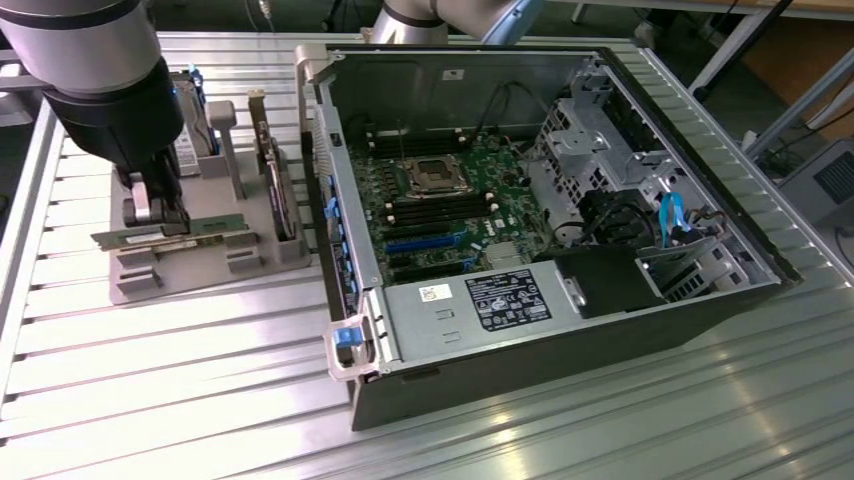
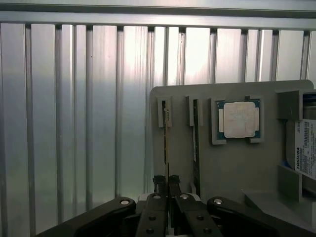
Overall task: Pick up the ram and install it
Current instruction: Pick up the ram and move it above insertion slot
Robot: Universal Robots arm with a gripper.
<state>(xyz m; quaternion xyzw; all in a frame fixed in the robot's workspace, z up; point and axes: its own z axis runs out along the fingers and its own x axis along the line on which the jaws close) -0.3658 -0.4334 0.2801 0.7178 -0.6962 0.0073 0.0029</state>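
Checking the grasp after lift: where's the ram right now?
At the exterior view's left, the ram hangs just above the grey holder beside the open case, clamped by the pincer.

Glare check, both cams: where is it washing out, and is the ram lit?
Exterior view: glare whitens the table around the holder; case interior evenly lit. Wrist view: bright streaks on the table slats; ram a dark, shadowed edge.
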